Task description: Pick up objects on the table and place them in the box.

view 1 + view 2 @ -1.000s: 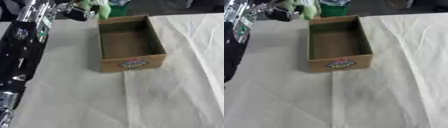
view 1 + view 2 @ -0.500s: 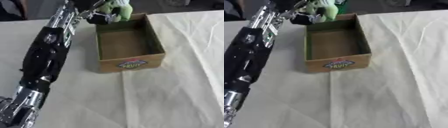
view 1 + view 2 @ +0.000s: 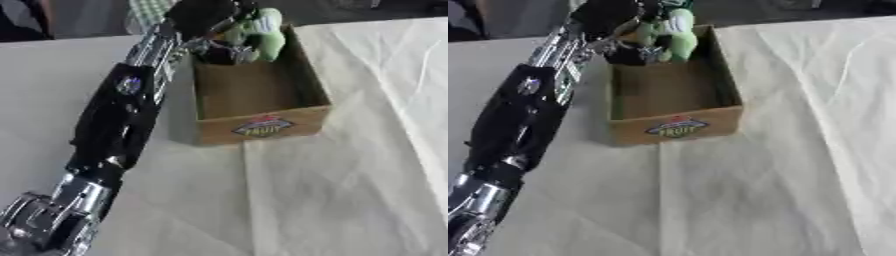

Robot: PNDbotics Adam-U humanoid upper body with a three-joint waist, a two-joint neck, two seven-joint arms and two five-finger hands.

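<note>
— Cloth-covered table [image 3: 350, 190], cardboard box [image 3: 260, 129] upper centre. Where's your left hand [image 3: 214, 17]?
— Top of frame, above the box's far end, fingers curled round a green soft toy [image 3: 261, 32]. Right hand's out of sight.

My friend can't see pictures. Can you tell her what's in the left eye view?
The robot's left hand holds a green soft thing over the far end of an open cardboard box with a fruit label. The box sits on a pale cloth-covered table.

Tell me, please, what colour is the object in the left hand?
Light green object, clearest in the left eye view.
</note>
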